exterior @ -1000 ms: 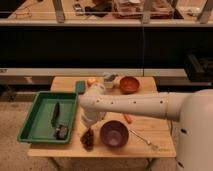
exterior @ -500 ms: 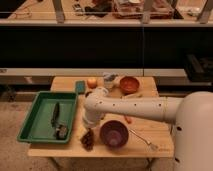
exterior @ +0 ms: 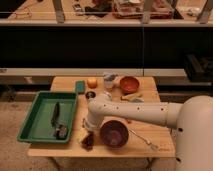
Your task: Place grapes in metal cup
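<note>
Pincer (exterior: 88, 131) hangs just above the grapes (exterior: 87, 143) at the tabletop's (exterior: 65, 84) front edge beside the purple bowl (exterior: 114, 134), grip state untellable, metal cup (exterior: 90, 94) well behind.

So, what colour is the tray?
The tray is green, clear in the camera view; the gripper is low by the grapes.

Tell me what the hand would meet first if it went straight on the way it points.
Probably the elongated bunch of dark reddish-purple grapes: the hand points down at it by the wooden table's front edge, left of the large purple bowl. How much gap remains is unclear.
</note>
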Motion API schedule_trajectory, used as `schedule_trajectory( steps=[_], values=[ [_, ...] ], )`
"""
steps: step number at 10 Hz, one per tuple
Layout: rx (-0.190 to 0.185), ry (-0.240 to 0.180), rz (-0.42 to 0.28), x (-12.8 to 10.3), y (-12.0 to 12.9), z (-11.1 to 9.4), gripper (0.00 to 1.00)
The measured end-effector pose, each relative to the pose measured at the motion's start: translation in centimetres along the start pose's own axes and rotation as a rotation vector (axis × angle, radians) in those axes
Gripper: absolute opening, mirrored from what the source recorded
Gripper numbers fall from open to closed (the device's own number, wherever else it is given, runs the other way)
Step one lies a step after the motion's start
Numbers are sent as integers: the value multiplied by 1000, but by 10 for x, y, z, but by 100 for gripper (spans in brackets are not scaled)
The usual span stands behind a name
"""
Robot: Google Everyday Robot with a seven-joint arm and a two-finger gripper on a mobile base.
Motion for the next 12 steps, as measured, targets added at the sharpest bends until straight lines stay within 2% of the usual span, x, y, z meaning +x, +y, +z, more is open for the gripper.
schedule_trajectory(
  steps=[5, 6, 8, 9, 12],
  values=[
    [-2, -4, -4, -1, -1, -2, 12],
    [-18, -10, -20, 1, -6, -4, 3],
    [-30, 5, -53, 11, -22, -17, 0],
    [-37, 32, -67, 15, -29, -33, 0],
    [-79, 137, -148, 31, -61, -100, 0]
  ],
)
